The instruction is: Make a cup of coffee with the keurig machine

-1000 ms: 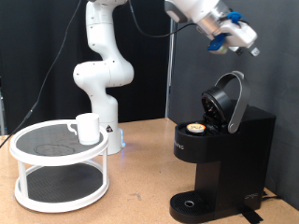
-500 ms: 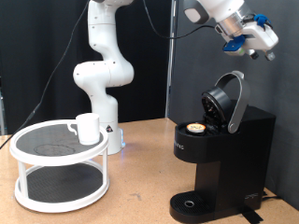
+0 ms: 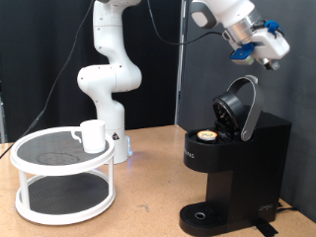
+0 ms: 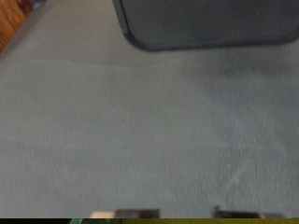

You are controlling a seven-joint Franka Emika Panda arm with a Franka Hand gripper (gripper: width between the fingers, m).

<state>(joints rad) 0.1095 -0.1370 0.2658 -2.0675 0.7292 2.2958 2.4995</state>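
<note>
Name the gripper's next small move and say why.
Probably lower the gripper onto the raised lid to press it shut: the keurig machine stands open with a pod seated, and the gripper hovers just above the lid, holding nothing visible.

Panda arm (image 3: 107,69): white, base upright at the exterior view's left, upper links reaching across the top. Gripper (image 3: 263,51): raised high at upper right, angled downward.
</note>
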